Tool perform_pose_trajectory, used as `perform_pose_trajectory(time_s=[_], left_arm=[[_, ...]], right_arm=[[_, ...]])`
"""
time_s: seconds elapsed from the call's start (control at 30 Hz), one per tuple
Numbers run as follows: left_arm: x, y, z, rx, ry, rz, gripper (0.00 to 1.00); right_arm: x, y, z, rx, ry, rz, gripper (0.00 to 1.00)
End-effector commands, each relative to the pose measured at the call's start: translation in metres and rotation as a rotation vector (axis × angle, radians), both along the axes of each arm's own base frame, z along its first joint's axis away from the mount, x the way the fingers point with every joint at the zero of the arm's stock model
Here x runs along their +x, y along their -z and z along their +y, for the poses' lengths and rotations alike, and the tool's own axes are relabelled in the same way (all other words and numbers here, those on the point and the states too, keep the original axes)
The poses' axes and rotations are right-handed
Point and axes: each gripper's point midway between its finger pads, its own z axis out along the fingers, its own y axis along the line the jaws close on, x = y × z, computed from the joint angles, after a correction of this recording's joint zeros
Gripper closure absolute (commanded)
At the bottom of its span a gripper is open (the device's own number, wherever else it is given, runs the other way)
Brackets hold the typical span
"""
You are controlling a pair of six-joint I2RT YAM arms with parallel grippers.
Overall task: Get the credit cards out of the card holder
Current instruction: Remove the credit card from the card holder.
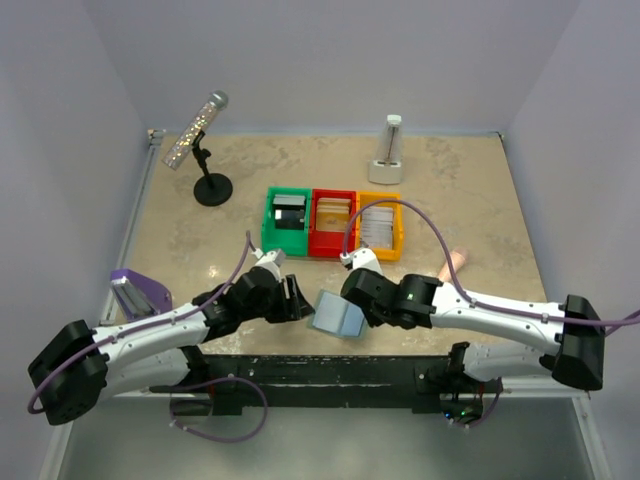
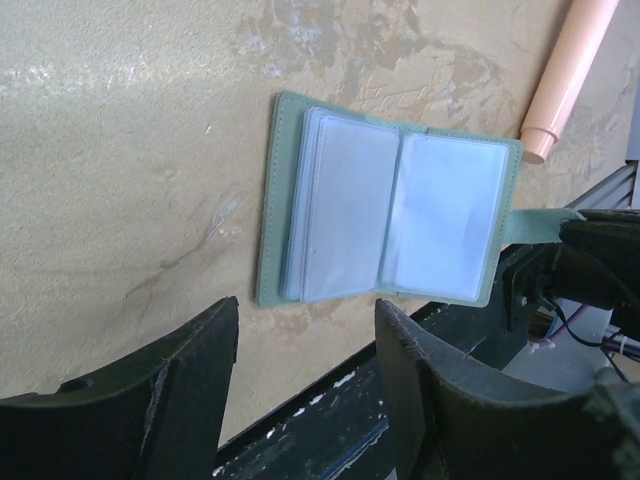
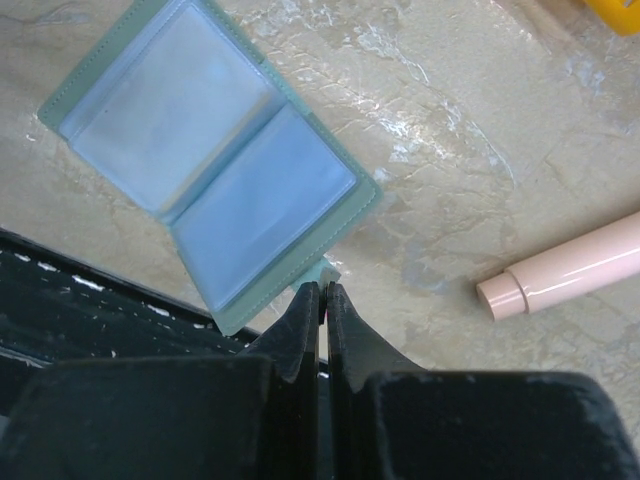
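Right wrist view: right gripper [image 3: 323, 295] pinches the half-hidden 5 o'clock tab [image 3: 329, 270] of the flat pale blue-grey card holder [image 3: 215, 190] by the table edge [image 3: 90, 290]; left gripper [image 2: 305, 345] gapes wide.

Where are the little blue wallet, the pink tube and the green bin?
card holder [image 2: 445, 215], left wrist view, right clear pocket.
pink tube [image 3: 575, 263], right wrist view, middle of body.
green bin [image 1: 286, 247], top external view, front wall.

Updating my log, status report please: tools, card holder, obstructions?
Left tool open beside card holder. Right tool shut on its tab. Holder spread open. Pink tube nearby, not blocking.
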Motion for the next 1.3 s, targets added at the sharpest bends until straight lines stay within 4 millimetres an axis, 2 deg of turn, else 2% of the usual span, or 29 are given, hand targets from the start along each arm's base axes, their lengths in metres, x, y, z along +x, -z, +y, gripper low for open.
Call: perform_pose_trajectory(time_s=[0.0, 0.5, 1.13, 1.27], left_arm=[[0.007, -0.012, -0.012, -0.018, 0.039, -0.042, 0.38], [0.015, -0.023, -0.051, -0.124, 0.144, -0.053, 0.44], [0.014, 0.007, -0.060, -0.081, 0.174, 0.020, 0.45], [0.011, 0.010, -0.067, -0.094, 0.207, 0.044, 0.45]], right_arm=[[0.002, 0.000, 0.007, 0.046, -0.027, -0.032, 1.00], [0.017, 0.006, 0.008, 0.043, -0.049, -0.061, 1.00], [0.016, 0.006, 0.011, 0.060, -0.052, -0.046, 1.00], [0.016, 0.004, 0.010, 0.062, -0.056, -0.049, 1.00]])
